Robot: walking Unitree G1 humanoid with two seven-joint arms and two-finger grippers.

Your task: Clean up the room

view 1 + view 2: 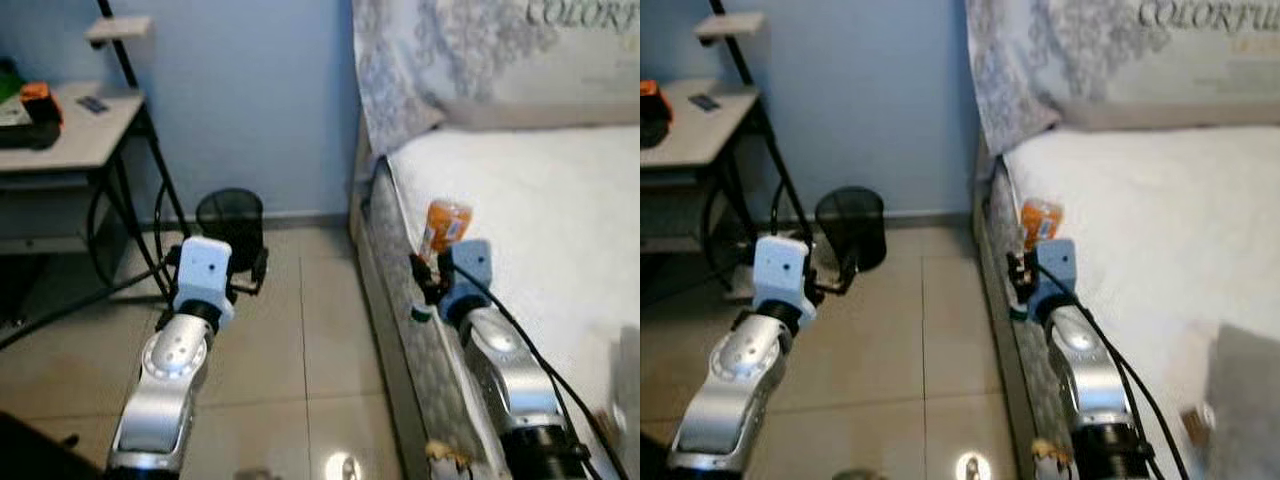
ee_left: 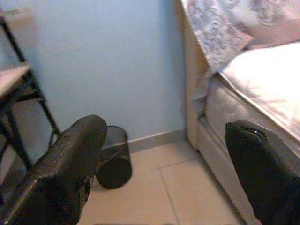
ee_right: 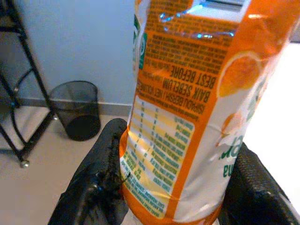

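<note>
Right wrist view: right jaws grasp orange bottle; left jaws released.

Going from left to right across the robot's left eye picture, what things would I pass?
Desk → black wastebasket → orange bottle held by the right gripper → white bed.

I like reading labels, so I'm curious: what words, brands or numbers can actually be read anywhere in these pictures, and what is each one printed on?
"COLORFUL": grey letters on the pale patterned pillow at the head of the white bed.
"BEST BEFORE" and "BAIK SEBELUM": upside down on the orange plastic bottle gripped by the right gripper.
Bottle's nutrition table and fine print: too small to read.
Green letters on its label: cut off, unreadable.
</note>
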